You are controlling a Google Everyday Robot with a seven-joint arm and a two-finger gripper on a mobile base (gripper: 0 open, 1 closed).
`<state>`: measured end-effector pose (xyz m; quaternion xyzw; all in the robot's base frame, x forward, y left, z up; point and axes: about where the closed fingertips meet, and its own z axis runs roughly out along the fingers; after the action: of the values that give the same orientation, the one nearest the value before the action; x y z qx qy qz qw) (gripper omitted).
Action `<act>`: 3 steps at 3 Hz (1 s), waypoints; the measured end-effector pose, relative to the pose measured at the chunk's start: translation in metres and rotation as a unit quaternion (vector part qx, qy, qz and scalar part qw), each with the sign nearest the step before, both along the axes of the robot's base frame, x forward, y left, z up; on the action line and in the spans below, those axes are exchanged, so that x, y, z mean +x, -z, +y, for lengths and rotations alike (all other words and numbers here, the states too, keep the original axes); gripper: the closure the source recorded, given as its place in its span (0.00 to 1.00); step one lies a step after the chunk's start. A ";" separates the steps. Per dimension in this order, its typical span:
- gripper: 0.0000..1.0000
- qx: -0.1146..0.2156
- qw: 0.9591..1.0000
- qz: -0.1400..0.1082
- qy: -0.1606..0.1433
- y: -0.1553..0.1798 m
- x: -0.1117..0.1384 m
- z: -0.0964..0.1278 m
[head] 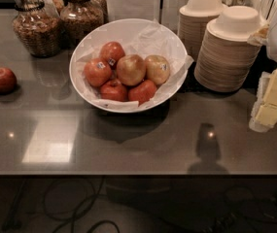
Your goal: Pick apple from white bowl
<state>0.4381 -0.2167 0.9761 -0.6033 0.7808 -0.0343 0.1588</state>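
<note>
The white bowl is wide and glossy, lined with crinkled white paper, and stands at the middle back of the dark counter. It holds several apples: red ones such as the apple on the left, and two yellower ones such as the apple in the middle. My gripper, white with pale yellow parts, hangs at the right edge of the view. It is above the counter, well to the right of the bowl, and touches none of the apples.
A loose red apple lies on the counter at the far left. Two glass jars stand behind the bowl on the left. Two stacks of beige disposable bowls stand between the white bowl and my gripper. The counter's front edge runs across the lower view.
</note>
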 end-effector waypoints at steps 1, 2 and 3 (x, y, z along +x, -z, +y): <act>0.00 0.000 1.000 0.000 0.000 0.000 0.000 0.000; 0.00 0.005 1.000 0.000 -0.005 0.000 0.003 0.004; 0.00 0.048 0.999 -0.011 -0.023 -0.004 0.028 0.032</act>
<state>0.4664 -0.1850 0.9806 -0.6123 0.7658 0.0004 0.1965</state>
